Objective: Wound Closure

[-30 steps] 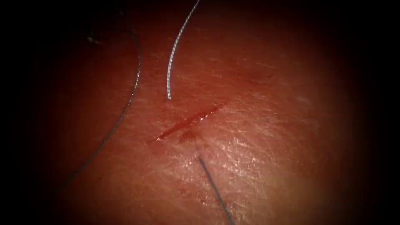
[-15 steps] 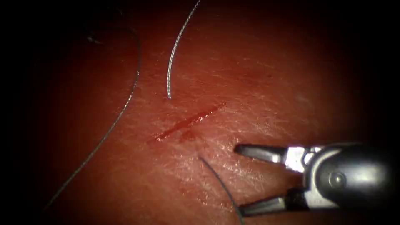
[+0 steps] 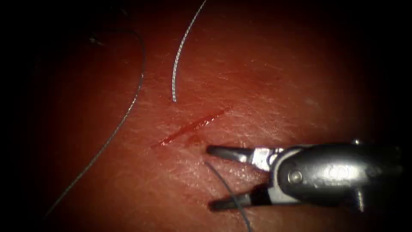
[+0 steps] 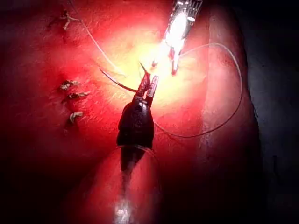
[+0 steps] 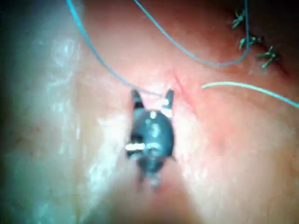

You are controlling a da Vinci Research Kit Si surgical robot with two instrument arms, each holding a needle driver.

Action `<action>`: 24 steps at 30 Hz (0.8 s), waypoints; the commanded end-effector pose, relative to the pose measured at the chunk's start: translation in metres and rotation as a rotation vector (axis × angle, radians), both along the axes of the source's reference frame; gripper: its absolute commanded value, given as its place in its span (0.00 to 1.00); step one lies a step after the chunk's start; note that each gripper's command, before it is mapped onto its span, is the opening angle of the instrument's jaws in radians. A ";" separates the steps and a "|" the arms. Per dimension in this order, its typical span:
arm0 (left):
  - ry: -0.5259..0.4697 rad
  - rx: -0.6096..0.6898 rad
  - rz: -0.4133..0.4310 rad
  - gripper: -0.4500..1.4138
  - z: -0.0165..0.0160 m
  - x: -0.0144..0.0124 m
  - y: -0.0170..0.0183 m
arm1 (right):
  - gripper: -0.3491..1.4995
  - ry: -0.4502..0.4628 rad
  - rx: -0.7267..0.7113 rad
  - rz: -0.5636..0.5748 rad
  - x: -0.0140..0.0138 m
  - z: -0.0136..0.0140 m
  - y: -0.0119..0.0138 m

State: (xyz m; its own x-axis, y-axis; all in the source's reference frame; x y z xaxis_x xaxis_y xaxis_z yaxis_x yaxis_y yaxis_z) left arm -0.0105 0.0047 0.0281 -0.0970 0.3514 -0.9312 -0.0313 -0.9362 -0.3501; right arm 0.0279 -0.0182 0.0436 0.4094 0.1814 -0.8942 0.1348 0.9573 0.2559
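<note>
The cut (image 3: pixel 193 125) runs slantwise across the tissue (image 3: pixel 274 86), wet with red fluid. My right tool (image 3: pixel 209 177) reaches in from the right, just right of the cut, jaws open and holding nothing. A dark thread (image 3: pixel 221 182) rises from the tissue right of the cut and runs between those jaws, crossing the lower one. A bright curved strand (image 3: pixel 174 64) of thread lies on the tissue left of the cut, held by neither tool, its end close to the cut. The right wrist view shows the same open jaws (image 5: pixel 152 95). My left tool (image 4: pixel 147 86) hangs near the right tool (image 4: pixel 163 66).
A second thin dark thread (image 3: pixel 128 107) curves in a long arc over the tissue far left of the cut. Several older knotted stitches (image 4: pixel 72 95) sit in a row away from the tools, as do the knots (image 5: pixel 250 41) beside a blue thread loop.
The right tool has come in from the right and moved left toward the cut, jaws open throughout. Its lower jaw now lies against the dark thread. The bright strand has not moved.
</note>
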 end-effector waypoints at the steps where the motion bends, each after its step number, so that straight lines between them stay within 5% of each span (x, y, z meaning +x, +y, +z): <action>1: -0.002 0.003 0.001 0.00 0.0007 -0.0005 -0.0005 | 0.00 0.007 0.014 -0.013 0.0005 0.0005 -0.0005; 13: 0.001 0.003 0.002 0.00 0.0007 -0.0005 -0.0006 | 0.00 -0.009 -0.003 -0.027 0.0006 0.0002 -0.0004; 24: -0.001 0.003 0.004 0.00 0.0006 -0.0006 -0.0006 | 0.00 -0.018 0.011 -0.079 -0.0007 -0.0034 -0.0017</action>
